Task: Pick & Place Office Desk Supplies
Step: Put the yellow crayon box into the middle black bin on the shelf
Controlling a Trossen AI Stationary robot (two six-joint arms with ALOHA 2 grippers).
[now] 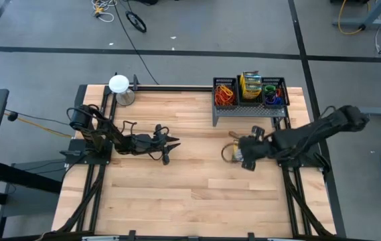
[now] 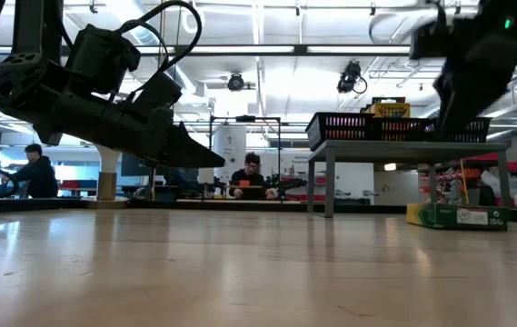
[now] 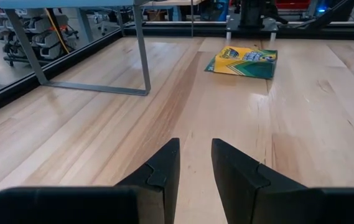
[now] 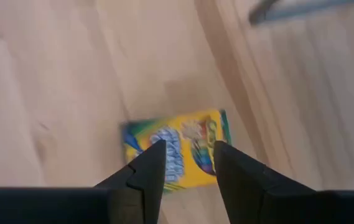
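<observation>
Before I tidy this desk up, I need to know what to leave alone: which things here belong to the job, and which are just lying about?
Belongs to the job:
- crayon box lying flat on the table, under the right tool
- crayon boxes in the rack
- rubber bands in the rack
- black mesh rack

Just lying about:
- white round-topped object
- left tool, waiting

**Workshop hall bright under ceiling lights**

A pale wooden table (image 1: 197, 181) stands on a grey floor (image 1: 197, 27) crossed by dark lines, with cables (image 1: 133, 20) trailing across it. Beyond, long ceiling lights (image 2: 258, 50) glow over a white pillar (image 2: 106, 173) and two people seated at distant desks (image 2: 253, 173).
</observation>
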